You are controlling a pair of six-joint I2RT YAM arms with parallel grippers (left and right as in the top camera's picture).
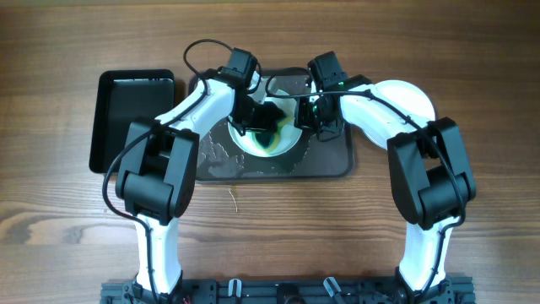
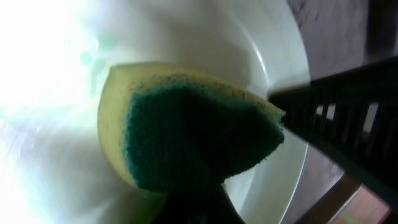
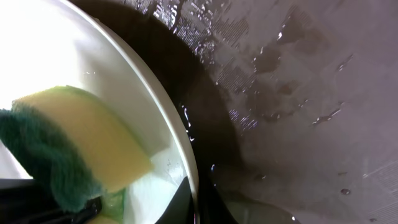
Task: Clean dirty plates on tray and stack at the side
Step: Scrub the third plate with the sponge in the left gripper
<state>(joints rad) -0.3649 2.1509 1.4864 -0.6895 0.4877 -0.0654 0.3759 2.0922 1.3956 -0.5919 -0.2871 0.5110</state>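
A white plate [image 1: 285, 139] lies on the wet dark tray [image 1: 333, 160] at the table's back centre. My left gripper [image 1: 261, 116] is shut on a yellow-and-green sponge [image 2: 186, 134] and presses it on the plate's inside [image 2: 74, 143]. My right gripper [image 1: 310, 114] is shut on the plate's right rim [image 3: 186, 155], one finger inside and one outside. The sponge also shows in the right wrist view [image 3: 81, 149].
A second black tray [image 1: 131, 114] lies to the left of the wet one. The wet tray's surface [image 3: 298, 93] carries water drops and smears. Bare wooden table [image 1: 270, 245] lies in front.
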